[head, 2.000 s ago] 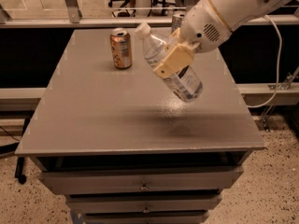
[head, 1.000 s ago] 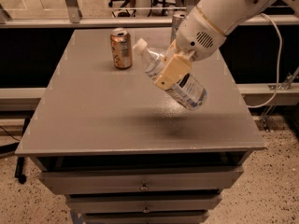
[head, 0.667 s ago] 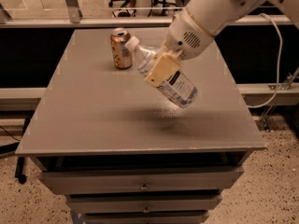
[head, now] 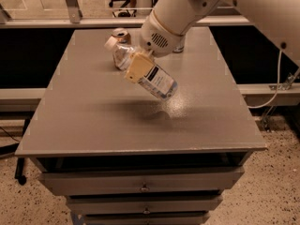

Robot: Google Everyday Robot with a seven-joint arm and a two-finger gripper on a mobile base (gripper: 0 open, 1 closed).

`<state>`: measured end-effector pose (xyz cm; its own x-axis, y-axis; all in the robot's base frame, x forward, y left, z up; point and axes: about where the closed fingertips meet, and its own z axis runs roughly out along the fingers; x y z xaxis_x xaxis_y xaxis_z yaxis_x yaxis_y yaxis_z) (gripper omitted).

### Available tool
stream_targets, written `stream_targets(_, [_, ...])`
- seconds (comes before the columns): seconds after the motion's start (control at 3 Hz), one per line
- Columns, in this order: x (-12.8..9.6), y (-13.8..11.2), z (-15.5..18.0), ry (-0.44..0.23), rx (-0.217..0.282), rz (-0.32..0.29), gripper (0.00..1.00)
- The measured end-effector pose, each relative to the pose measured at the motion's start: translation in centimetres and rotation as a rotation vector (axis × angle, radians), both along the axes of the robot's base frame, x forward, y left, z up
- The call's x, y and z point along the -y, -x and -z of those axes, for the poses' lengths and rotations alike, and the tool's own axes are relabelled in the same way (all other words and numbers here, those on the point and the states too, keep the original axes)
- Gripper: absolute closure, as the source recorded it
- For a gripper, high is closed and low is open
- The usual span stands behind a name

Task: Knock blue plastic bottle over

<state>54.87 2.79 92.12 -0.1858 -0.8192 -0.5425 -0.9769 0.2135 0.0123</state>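
The blue plastic bottle [head: 157, 81] is clear with a white cap and a blue-and-white label. It hangs steeply tilted above the middle of the grey table [head: 93, 121], cap pointing up-left and base down-right, with its shadow on the tabletop below. My gripper [head: 140, 69] is opening around the bottle's middle; one cream finger pad [head: 138, 67] lies across it. The white arm reaches in from the upper right.
A copper-orange can [head: 121, 33] stands upright at the back of the table, just behind the bottle's cap. A bit of another can [head: 178, 48] shows behind my wrist. Drawers sit under the tabletop. A cable hangs at the right.
My gripper has carried the bottle to the left and a little lower. The bottle leans further over, and its cap is now in front of the copper can.
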Motion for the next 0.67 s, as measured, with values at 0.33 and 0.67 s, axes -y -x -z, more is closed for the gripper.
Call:
stream_targets(0.33, [-1.42, -0.22, 0.08, 0.039, 0.021, -0.045, 0.59])
stream_targets(0.67, [-1.59, -0.16, 0.09, 0.041, 0.022, -0.049, 0.36])
